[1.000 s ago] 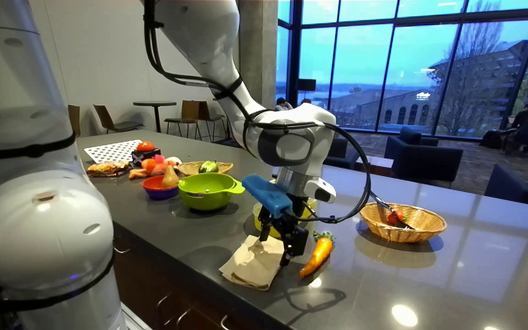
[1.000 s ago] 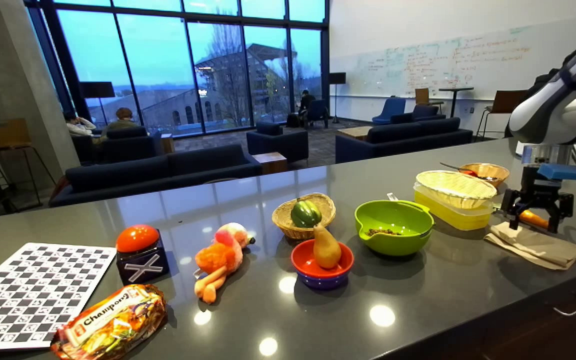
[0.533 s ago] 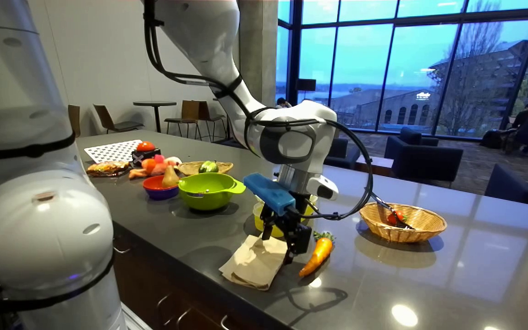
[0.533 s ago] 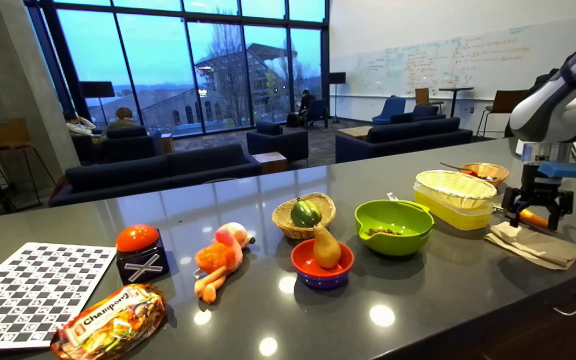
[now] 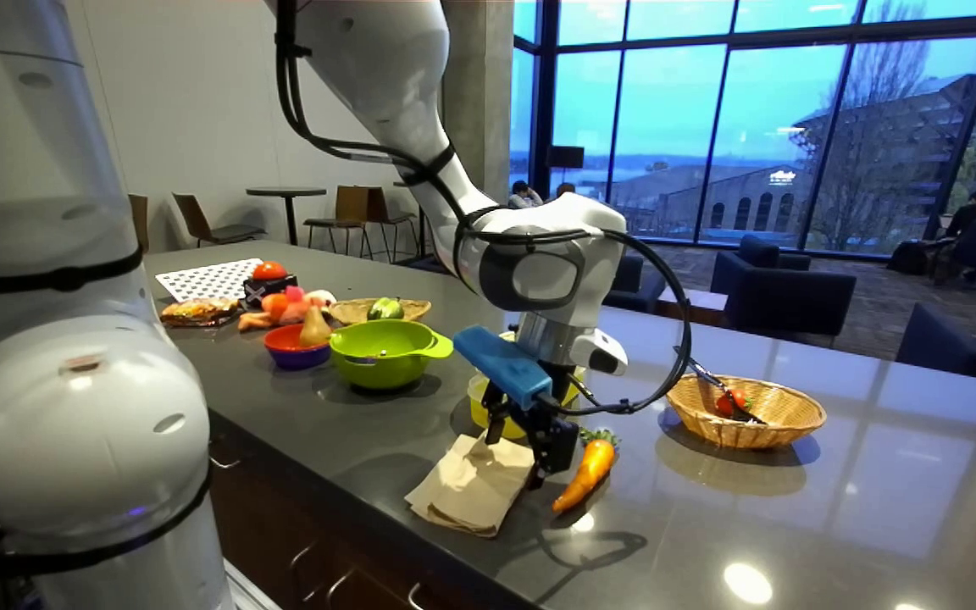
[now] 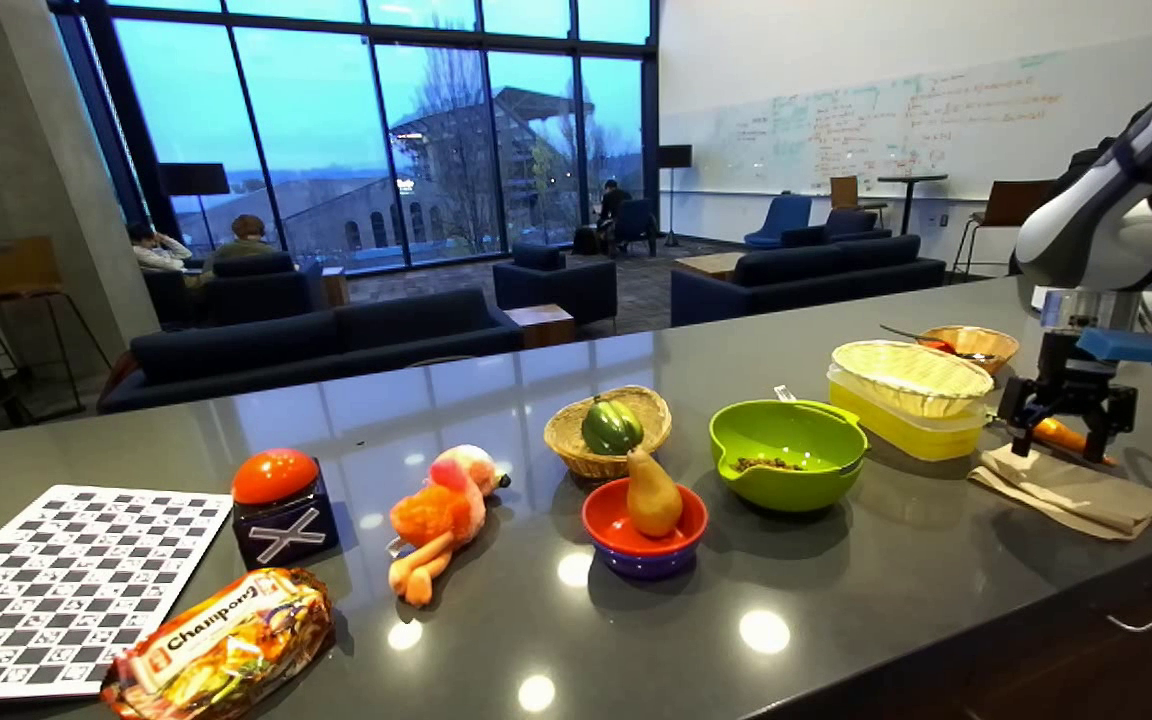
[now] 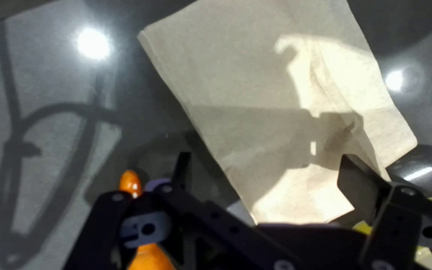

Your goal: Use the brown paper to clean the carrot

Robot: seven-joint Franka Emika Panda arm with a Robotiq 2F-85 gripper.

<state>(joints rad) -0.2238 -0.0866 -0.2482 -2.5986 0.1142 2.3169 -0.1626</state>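
- In an exterior view, the pincer (image 5: 515, 458) hangs at the edge of the brown paper (image 5: 463, 491), jaws apart, holding nothing; the carrot (image 5: 588, 474) lies just beside the paper on the surface (image 5: 878, 525). The step in hand seems to be reaching for the paper.
- In the wrist view, an end of the paper shows between the jaws; the next move likely calls for lowering and pinching it, before any wiping.
- In an exterior view, counted: one paper, one carrot, one green bowl (image 6: 786, 485), one red bowl (image 6: 604, 522), one pear (image 6: 654, 500), one yellow tub (image 6: 921, 435), three woven baskets (image 6: 576, 461).
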